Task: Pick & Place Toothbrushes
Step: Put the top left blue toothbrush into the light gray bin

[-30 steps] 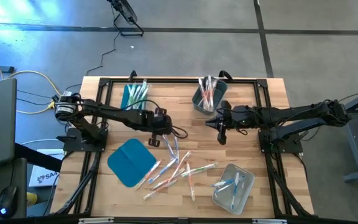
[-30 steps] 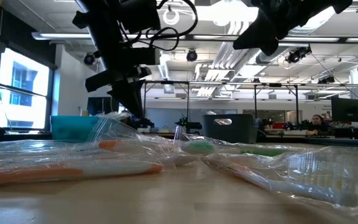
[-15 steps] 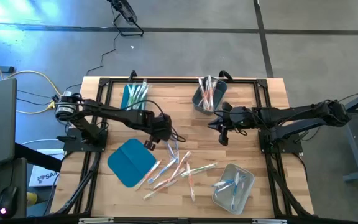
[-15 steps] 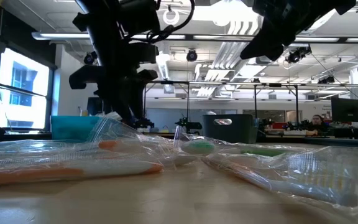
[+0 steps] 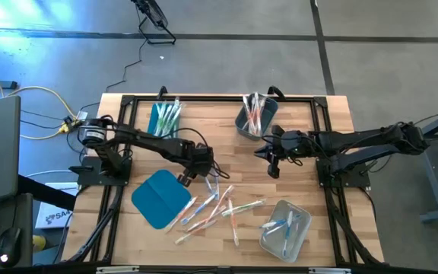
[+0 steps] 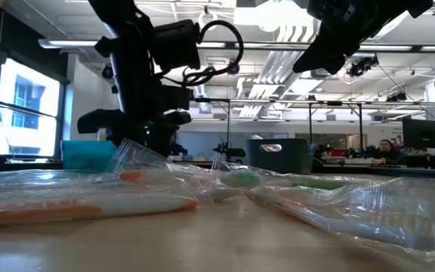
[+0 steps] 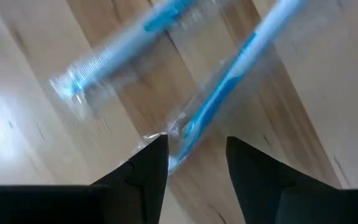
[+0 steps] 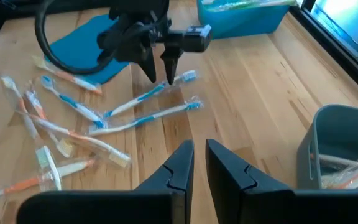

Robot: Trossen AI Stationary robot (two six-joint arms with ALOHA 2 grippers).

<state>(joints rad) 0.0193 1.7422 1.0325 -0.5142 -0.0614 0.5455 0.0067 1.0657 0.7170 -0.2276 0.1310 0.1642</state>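
Top-down view of a wooden bench [image 5: 333,228] w/ two dark robot arms. The left gripper [image 5: 204,169] sits just left of centre, low over two blue-handled toothbrushes [image 8: 148,93] in clear wrap. A second ago its jaws were pressed together and it hung a bit farther toward 12 o'clock; now the jaws are spread and it has dropped toward 6 o'clock, tips straddling one blue toothbrush [image 7: 219,99]. In the left wrist view the two fingers [image 7: 145,168] frame the brush's wrapped end, not yet touching it, so nothing is held. That reads as a pre-grasp: next step is likely to close on this brush.

The right gripper [image 5: 271,158] waits at about 2 o'clock from centre, unchanged, raised above the bench, jaws nearly together w/ only a thin gap and nothing between them.

Where the rest lies: loose toothbrushes [image 5: 211,205] are scattered from centre toward 6 o'clock, pale sticks w/ orange, green or blue parts. A flat teal lid [image 5: 160,198] lies at 8 o'clock. A teal bin [image 5: 157,118] at 11 o'clock holds green ones; a grey bin [image 5: 248,125] at 1 o'clock holds pink-orange ones; a clear bin [image 5: 276,240] at 5 o'clock holds blue ones. Sorting looks partly done, approx. a dozen brushes still loose.
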